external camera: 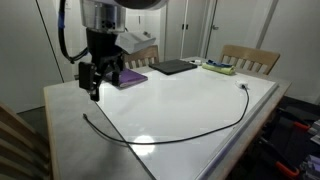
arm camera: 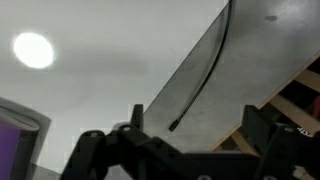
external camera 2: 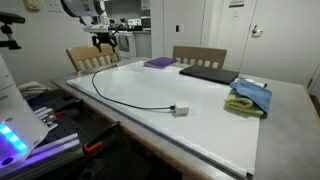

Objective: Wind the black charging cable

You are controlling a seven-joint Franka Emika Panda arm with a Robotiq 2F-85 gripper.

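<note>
The black charging cable [external camera: 247, 100] lies in a long loose curve on the white table [external camera: 190, 100]. One end with a pale plug rests near the table edge in an exterior view [external camera 2: 178, 110]. My gripper [external camera: 93, 85] hangs open and empty above the table's corner, over the cable's other end. In the wrist view the cable [arm camera: 205, 70] runs diagonally and its small plug tip lies on the table between and below my spread fingers [arm camera: 195, 135]. The gripper also shows in an exterior view [external camera 2: 106, 42].
A flat black laptop [external camera: 172, 67], a purple notebook [external camera: 128, 76] and green and blue cloths [external camera 2: 248, 97] lie along the far side. Wooden chairs [external camera: 250, 58] stand at the table. A table edge runs close under the gripper.
</note>
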